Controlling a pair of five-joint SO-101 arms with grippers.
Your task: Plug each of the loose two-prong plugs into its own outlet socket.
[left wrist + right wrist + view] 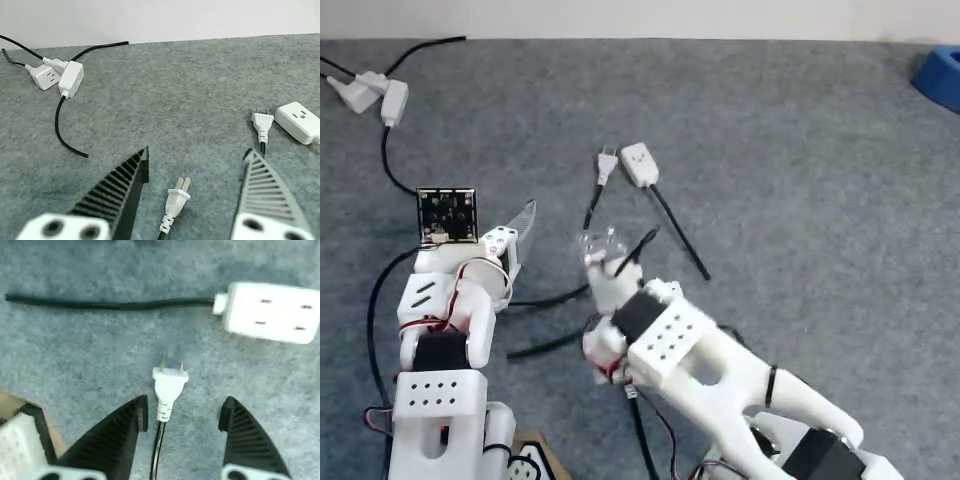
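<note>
No text, number or sign can be read anywhere.

Card [546, 456], brown, at the near edge of the table beside the left arm's [445, 330] base: it bears a dark-and-white marking, too small to make out.

Board [447, 214], a black square at the far end of the left arm: pale specks on its face, none legible as characters.

Outlet [270, 312], white: slots on its face, and whether there is any print on it cannot be told.
</note>
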